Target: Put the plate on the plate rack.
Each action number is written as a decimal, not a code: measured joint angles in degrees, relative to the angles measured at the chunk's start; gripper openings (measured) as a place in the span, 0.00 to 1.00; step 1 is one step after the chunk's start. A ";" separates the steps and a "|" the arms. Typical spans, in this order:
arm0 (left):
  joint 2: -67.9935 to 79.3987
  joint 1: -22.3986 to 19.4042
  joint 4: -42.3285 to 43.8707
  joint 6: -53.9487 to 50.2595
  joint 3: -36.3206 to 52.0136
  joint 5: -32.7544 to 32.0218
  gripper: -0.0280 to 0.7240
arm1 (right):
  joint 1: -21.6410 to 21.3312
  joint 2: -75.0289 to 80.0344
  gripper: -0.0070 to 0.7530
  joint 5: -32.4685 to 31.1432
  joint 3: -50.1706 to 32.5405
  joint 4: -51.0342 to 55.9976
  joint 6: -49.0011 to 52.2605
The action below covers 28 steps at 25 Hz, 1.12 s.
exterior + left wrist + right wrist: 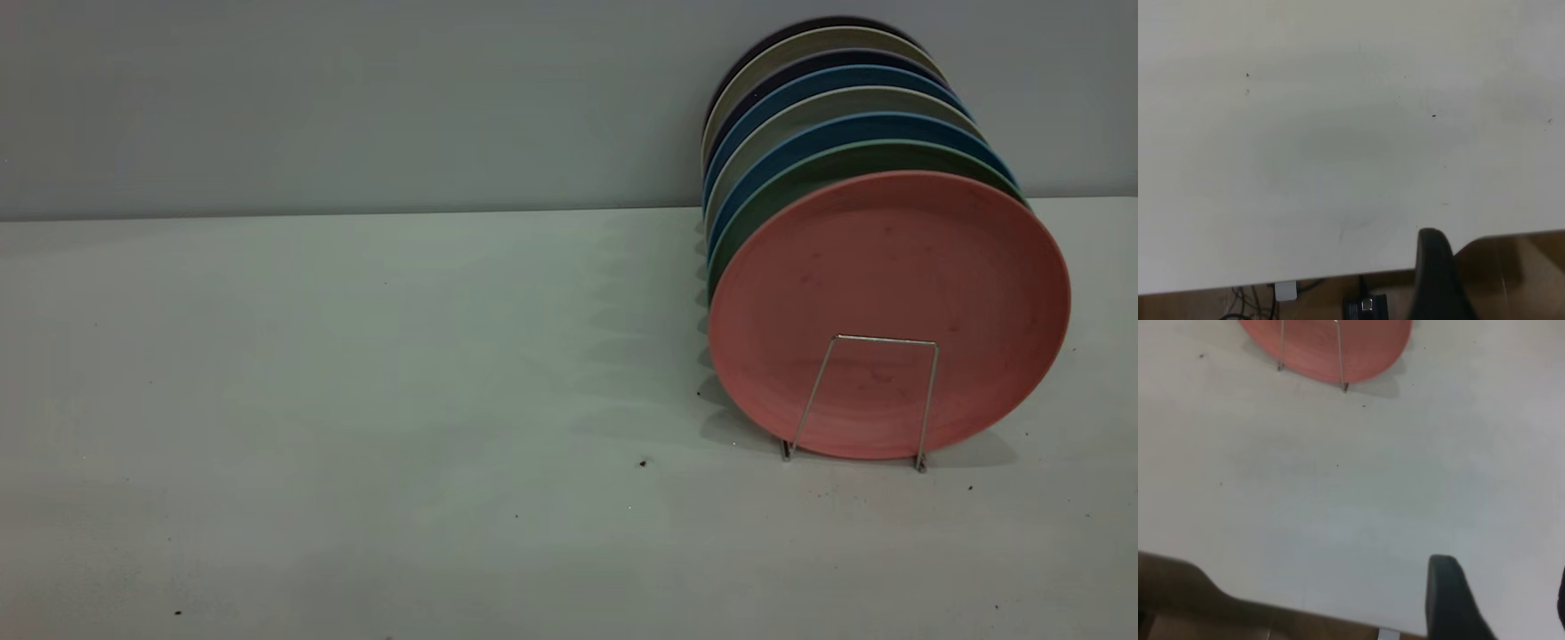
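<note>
- The plate (889,311) stands on edge at the front of the plate rack (867,400), right side of the counter (356,400), leaning back on a green plate (800,182) and the blue ones behind.
- Whole left half of the counter is open room.
- Left gripper (1438,280) hangs over the counter's near edge, right gripper (1458,600) well short of the plate; the left jaws are open, the right part open, and they touch nothing.

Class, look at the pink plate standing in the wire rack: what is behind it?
Behind the plate stand more upright plates, only their upper rims showing: green, blue, grey and dark. Their faces and the plate rack behind are covered.
</note>
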State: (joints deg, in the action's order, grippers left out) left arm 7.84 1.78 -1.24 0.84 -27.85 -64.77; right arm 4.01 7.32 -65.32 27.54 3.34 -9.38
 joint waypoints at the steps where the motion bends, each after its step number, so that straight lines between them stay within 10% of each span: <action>1: 0.00 0.00 0.00 0.00 0.00 0.00 0.70 | 0.00 0.00 0.53 0.00 0.00 0.00 0.00; 28: -9.12 0.00 0.00 0.05 0.00 -0.06 0.70 | -2.53 -8.28 0.52 -0.05 0.00 0.13 0.02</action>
State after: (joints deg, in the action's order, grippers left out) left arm -1.27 1.78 -1.24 0.89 -27.85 -64.83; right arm 1.48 -0.96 -65.37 27.54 3.47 -9.36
